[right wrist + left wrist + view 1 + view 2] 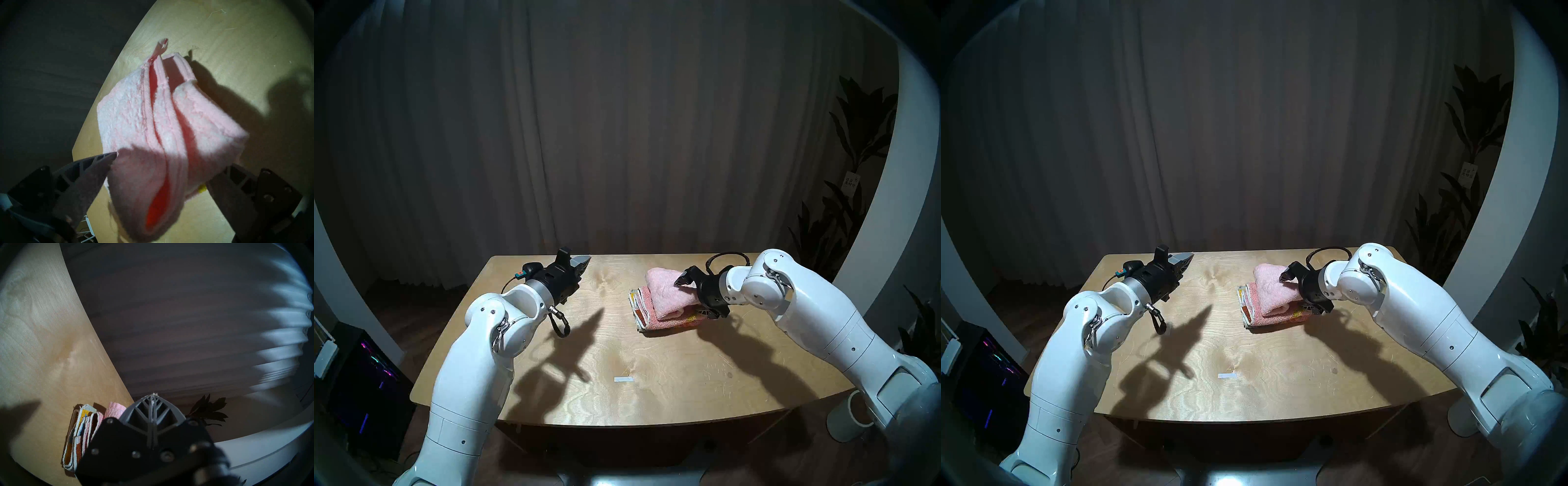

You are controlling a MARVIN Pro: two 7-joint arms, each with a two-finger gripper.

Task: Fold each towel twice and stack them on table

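Left side: my left gripper (580, 263) hovers over the far left corner of the table (602, 390), well apart from both towels. In the left wrist view its two grey fingers (141, 410) meet tip to tip, with nothing between them; a few pale fibres cling at the tips. From that view the stack lies low and to the left of the fingers, the layered white-edged hems of the patterned towel (79, 438) facing the camera, the pink towel (114, 411) showing just above it.

Centre: a white tape strip (623, 379) lies on bare plywood near the front edge, clear of everything else.

Right side: the patterned towel (648, 314) lies folded flat on the right half of the table. The pink towel (667, 293) sits folded on top of it, its far end humped up rather than flat. My right gripper (695, 295) reaches in from the right and straddles the near right end of the pink towel: one finger (682, 279) rests above the fold, the other (704, 310) is low beside the stack. In the right wrist view the fingers stand wide apart, the left one (95, 162) at the towel's edge and the right one (226, 179) at the opposite side, the pink bundle (153, 135) filling the gap between them. Whether the pads press the cloth or merely flank it is hard to judge; the spread looks wider than a firm pinch. A spot of yellow (202, 190) from the lower towel shows beneath the pink one.
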